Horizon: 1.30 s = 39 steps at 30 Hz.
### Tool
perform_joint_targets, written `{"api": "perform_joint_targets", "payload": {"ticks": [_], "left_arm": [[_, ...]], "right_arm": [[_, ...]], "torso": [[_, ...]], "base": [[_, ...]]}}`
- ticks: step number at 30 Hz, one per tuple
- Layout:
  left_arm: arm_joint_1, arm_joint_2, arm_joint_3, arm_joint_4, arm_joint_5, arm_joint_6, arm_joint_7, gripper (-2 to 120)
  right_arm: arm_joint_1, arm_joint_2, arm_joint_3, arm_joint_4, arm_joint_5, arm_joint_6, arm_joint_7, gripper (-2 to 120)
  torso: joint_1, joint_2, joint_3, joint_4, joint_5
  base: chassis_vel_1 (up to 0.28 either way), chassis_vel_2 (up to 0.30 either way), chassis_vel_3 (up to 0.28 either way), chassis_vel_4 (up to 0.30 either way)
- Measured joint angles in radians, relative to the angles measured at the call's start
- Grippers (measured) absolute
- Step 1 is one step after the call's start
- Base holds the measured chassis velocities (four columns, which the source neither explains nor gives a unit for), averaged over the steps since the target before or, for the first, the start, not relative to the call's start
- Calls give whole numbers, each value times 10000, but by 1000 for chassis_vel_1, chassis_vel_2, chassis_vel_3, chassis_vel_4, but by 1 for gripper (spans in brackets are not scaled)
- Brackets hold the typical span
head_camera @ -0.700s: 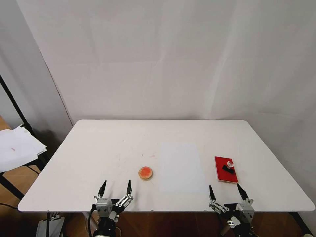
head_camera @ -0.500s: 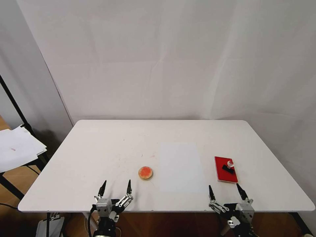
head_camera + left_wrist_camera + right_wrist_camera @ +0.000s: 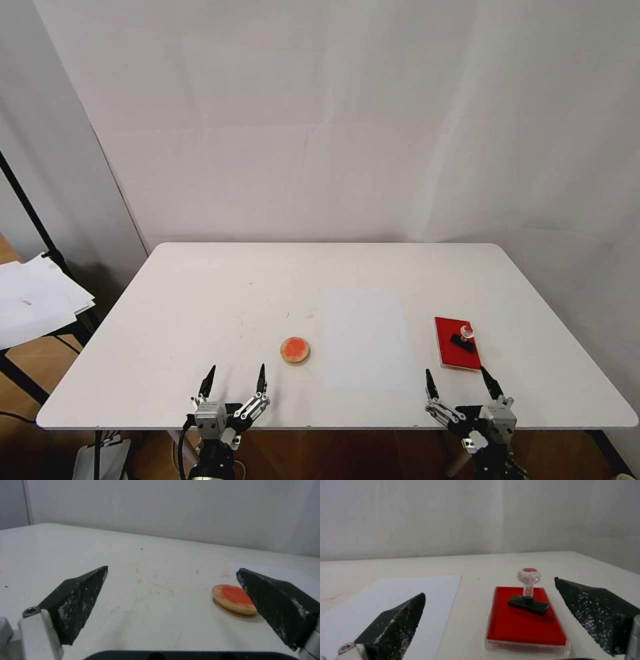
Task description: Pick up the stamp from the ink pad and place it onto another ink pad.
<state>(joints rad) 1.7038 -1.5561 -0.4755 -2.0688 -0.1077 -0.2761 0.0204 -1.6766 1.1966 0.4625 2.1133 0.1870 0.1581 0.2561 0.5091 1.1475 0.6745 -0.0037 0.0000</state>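
At the near table [image 3: 200, 300] edge, the left gripper [image 3: 233, 382] and right gripper [image 3: 460, 381] both hang spread apart, holding nothing. Beyond lies the round pad [image 3: 295, 350]; the stamp [image 3: 463, 339] stands upright on the red pad [image 3: 456, 343], just past the right gripper.

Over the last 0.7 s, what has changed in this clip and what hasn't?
The right gripper, open, has edged forward toward the ink pad, its fingertips now nearer the pad's near edge. It holds nothing. The stamp stays upright on that red pad, the round ink pad has not shifted, and the left gripper remains open at the table's near edge.
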Motion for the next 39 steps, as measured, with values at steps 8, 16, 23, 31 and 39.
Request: {"api": "perform_joint_targets", "payload": {"ticks": [8, 16, 23, 31, 39], "left_arm": [[0, 0, 0, 0, 0, 0, 0, 102], [0, -1, 0, 0, 0, 0, 0, 102], [0, 0, 0, 0, 0, 0, 0, 102], [0, 0, 0, 0, 0, 0, 0, 102], [0, 0, 0, 0, 0, 0, 0, 102]], "right_arm": [[1615, -500, -26, -1258, 879, -240, -21, 99], [2416, -827, -146, -2315, 1463, -249, -23, 97], [2643, -966, -214, -2469, 1661, -387, 36, 92], [2569, -929, -211, -2385, 1648, -396, 182, 67], [2364, -855, -172, -2196, 1583, -409, 254, 33]], "torso": [[1, 0, 0, 1, 0], [1, -1, 0, 0, 0], [1, -1, 0, 0, -1], [1, 0, 0, 0, -1], [0, 0, 0, 0, -2]], "base": [[0, 0, 0, 0], [0, 0, 0, 0], [0, 0, 0, 0], [0, 0, 0, 0], [0, 0, 0, 0]]}}
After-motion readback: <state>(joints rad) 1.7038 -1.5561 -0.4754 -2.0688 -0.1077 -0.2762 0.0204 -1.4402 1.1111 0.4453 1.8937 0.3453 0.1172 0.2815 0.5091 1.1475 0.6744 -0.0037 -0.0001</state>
